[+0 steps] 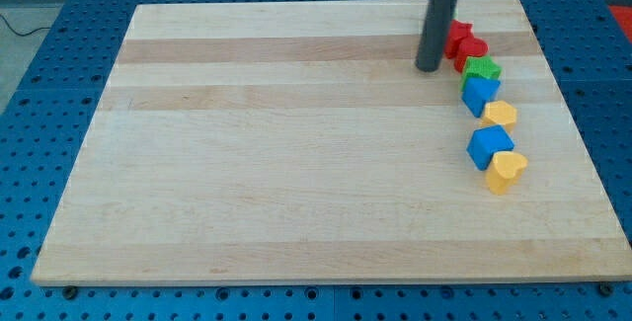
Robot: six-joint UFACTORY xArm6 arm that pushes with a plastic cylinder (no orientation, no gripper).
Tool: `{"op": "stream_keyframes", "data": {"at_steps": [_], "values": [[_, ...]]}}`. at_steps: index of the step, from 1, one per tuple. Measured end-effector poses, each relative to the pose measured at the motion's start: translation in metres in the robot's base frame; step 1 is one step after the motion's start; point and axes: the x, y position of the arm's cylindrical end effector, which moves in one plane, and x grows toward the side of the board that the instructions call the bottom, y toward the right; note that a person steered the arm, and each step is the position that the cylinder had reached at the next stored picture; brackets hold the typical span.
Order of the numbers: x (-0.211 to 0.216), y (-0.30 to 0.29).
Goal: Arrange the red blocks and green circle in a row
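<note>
My tip [429,67] rests on the wooden board near the view's top right. Just right of it are two red blocks: a red star-like block [458,35], partly hidden behind the rod, and a second red block [473,49] just below and right of it. A green block [483,67] touches the second red block from below. The tip stands a short way left of the red blocks and the green block, not clearly touching them.
Below the green block a column runs down the board's right side: a blue block [481,93], a yellow block [501,115], another blue block [490,146] and a yellow heart-like block [508,170]. The wooden board [296,163] lies on a blue perforated table.
</note>
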Motion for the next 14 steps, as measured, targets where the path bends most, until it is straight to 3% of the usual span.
{"op": "stream_keyframes", "data": {"at_steps": [2,6,8,9,11,14], "values": [[-0.036,-0.019],[-0.043,0.049],[-0.043,-0.026],[-0.052,-0.034],[-0.085,0.016],[-0.104,0.027]]}}
